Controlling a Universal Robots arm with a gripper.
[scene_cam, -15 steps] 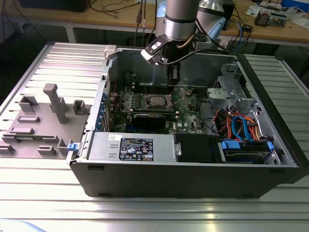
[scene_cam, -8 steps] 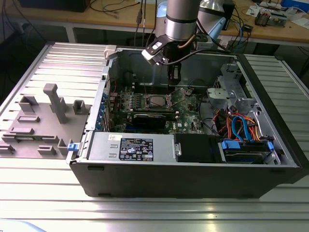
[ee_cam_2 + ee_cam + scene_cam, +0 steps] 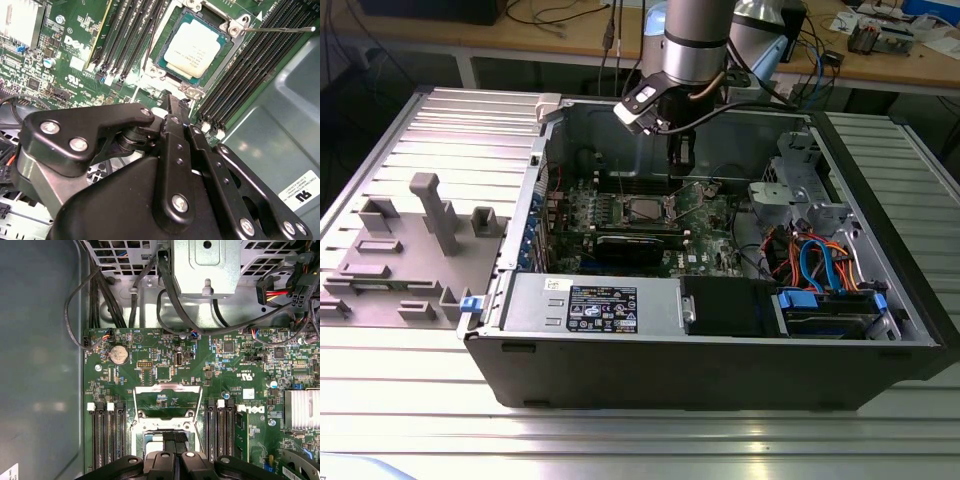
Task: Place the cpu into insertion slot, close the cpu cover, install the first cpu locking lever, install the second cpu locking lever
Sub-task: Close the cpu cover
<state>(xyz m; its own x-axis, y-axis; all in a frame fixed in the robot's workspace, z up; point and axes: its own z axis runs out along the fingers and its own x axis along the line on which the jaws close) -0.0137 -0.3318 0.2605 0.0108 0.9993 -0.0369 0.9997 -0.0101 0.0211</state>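
Cpu seated, cover open.
The cpu (image 3: 197, 42) lies in the insertion slot (image 3: 235, 26), cpu cover (image 3: 168, 388) standing open; just to its right in the exterior view, the gripper (image 3: 680, 160) hovers, fingers pressed together, empty.

Bright, even overhead light on my feed; soft glare on the ribbed table (image 3: 620, 435) and case wall (image 3: 280, 115), the cpu (image 3: 197, 47) slightly washed out.
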